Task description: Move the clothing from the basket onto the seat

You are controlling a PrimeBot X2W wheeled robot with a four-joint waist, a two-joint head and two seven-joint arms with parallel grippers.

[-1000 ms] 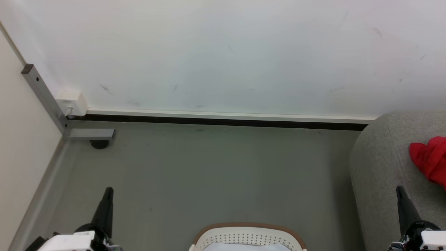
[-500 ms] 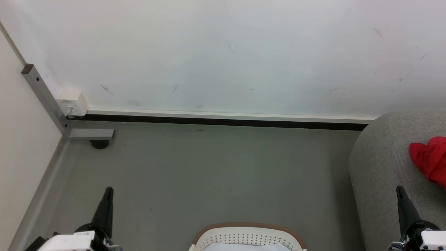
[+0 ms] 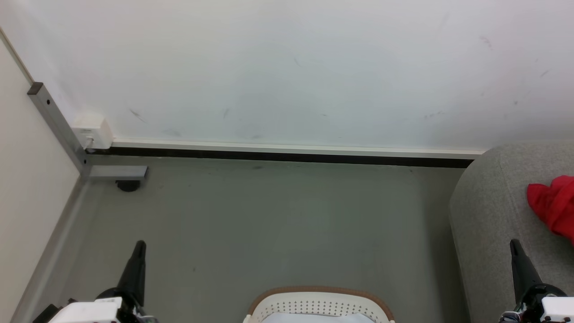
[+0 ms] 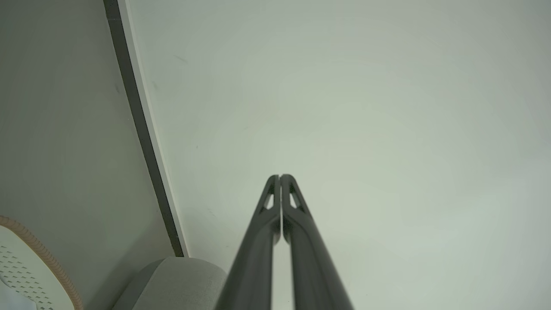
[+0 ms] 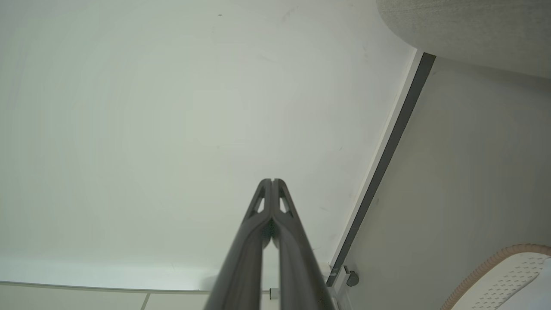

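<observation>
Status: both claws are closed and empty. The left gripper (image 3: 140,246) sits lower left in the head view. The left wrist view has its 2 fingers (image 4: 297,202) pressed tip to tip with nothing between them, aimed at the wall (image 3: 287,67). The right gripper (image 3: 514,244) is the same at lower right, fingers (image 5: 258,206) together, just inside the left edge of the seat (image 3: 489,202) in that view. Neither claw is touching anything. Clothing (image 3: 554,204): 1 red bundle lies on the seat at the right edge of the head view, partly cut off by the frame, so at least 1 piece is across. The basket (image 3: 319,290) stands on the floor (image 3: 269,224) between the 2 arms at bottom centre. Its far end is in frame and the rest is cut off. The slice of interior I can see is pale bluish-white, no red. I can't tell if that is the bare bottom, a liner or another item. My read: the task is either finished or between transfers, arms parked at neutral. To confirm, the head needs to tilt down onto the basket. If red shows there, the next cycle is reach in, pinch, lift clear of the rim, swing right and drop on the seat next to the bundle.
</observation>
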